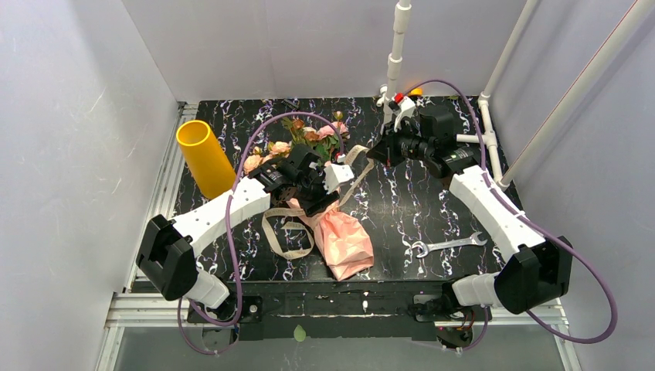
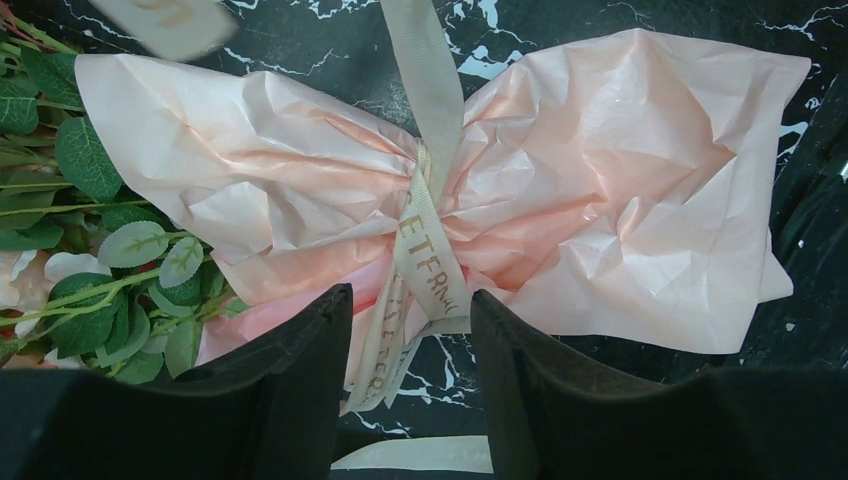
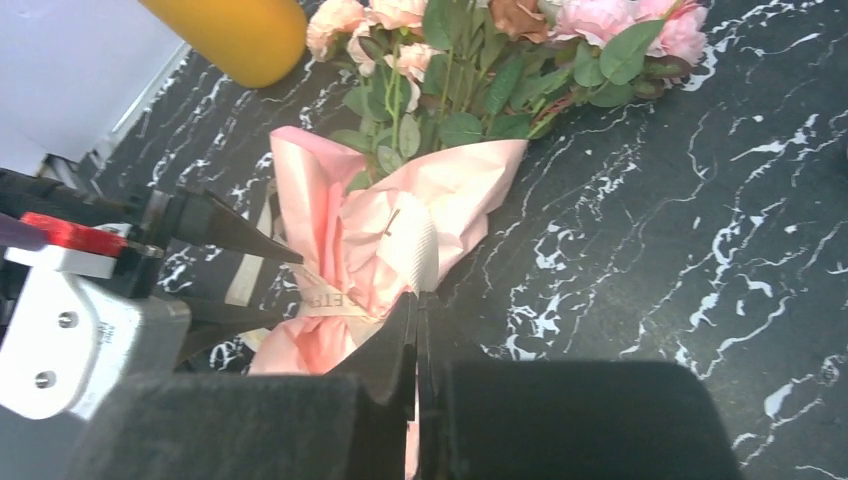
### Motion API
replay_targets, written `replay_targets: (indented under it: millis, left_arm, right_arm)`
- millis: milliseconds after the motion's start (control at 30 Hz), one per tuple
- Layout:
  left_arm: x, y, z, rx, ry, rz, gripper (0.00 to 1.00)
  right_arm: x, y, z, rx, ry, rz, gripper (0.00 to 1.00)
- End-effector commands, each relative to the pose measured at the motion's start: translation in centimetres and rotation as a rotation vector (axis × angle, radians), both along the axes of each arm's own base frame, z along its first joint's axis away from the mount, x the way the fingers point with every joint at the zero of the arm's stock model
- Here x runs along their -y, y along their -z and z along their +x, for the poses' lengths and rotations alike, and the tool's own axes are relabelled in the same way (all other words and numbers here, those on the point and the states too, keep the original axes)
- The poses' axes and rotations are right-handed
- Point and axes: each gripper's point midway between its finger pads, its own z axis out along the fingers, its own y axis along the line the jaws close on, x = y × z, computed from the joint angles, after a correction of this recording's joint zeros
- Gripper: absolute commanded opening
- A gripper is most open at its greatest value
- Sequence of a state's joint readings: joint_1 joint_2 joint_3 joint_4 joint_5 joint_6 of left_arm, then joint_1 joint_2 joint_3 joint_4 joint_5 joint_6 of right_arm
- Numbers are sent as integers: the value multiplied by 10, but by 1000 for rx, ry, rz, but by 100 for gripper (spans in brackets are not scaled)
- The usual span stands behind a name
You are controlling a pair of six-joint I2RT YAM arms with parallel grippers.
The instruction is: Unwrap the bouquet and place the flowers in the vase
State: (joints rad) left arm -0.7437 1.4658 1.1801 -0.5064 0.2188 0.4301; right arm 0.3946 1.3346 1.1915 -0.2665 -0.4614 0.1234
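The bouquet lies on the black marbled table, its flowers pointing to the far side and its pink paper toward me. A beige ribbon cinches the paper's waist. My left gripper hangs over that waist, jaws apart on either side of the dangling ribbon ends without touching them. My right gripper is shut on a strand of the ribbon, to the right of the bouquet. The yellow vase stands at the far left.
A metal wrench lies near the front right of the table. White pipes rise at the back and right edge. A long loop of ribbon trails on the table left of the paper. Green leaves spread beside the wrap.
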Motion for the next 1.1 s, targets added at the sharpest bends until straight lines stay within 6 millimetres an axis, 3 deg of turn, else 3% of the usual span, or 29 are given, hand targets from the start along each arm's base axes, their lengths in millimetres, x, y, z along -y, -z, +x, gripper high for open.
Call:
replay_targets:
  millis: [0,167,300,367,433,500,667,733,867,967,1067]
  left_arm:
    - [3,-6,-8,-6,32,-30,44]
    - [9,0,-10,-37,34,-38,41]
    - [8,8,-1,-12,4,-5,43]
    - [8,11,2,-8,-8,4,44]
    - [9,16,2,-10,-12,13,45]
    - [10,21,3,-8,-15,28,47]
    - [7,34,5,30,-21,92,52]
    - [3,35,8,56,-34,107,53]
    - [-2,31,13,96,-56,110,50]
    - [-9,30,22,143,-84,142,47]
    - [-15,29,32,195,-110,170,44]
  right_arm:
    - [-9,-40,-5,45,-20,107,1]
    - [10,-1,5,0,93,-3,1]
    - [34,39,1,-81,183,-125,1]
    - [43,57,-5,-114,203,-174,11]
    - [49,71,-11,-140,210,-205,29]
    - [50,80,-17,-165,201,-216,37]
    - [33,83,-33,-214,103,-140,59]
    - [21,87,-45,-258,40,-86,63]
    - [-5,93,-71,-367,-103,45,51]
    - [-21,97,-89,-446,-180,123,49]
    - [-31,104,-94,-482,-199,126,49]
